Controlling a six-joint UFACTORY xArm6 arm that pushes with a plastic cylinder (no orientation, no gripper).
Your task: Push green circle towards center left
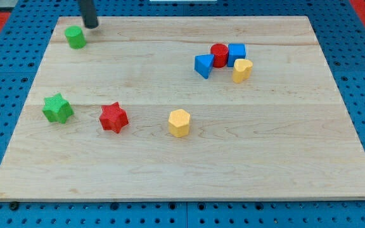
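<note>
The table (182, 158) fills most of the view, a pale wooden board on a blue pegboard. There is no pincer on this rig to spread or press together, only a dark rod, so I place everything from my tip (92, 26), which sits near the view's top-left corner.

The cluster well off toward the view's right of my tip, a blue triangle (203, 66), red cylinder (218, 54), blue cube (236, 53) and yellow block (242, 70), is out of harm's way. So is the yellow hexagon (179, 122), far below and to the right.

Below my tip lie the red star (113, 117) and the green star (57, 108). The green star worries me: it sits roughly where center left is, so a long push could drive the target into it.

The green circle (75, 37) is just below and left of my tip, close beside it. My tip is offset to its right, so I judge an off-centre shove could send it left off the nearby edge instead of down.
</note>
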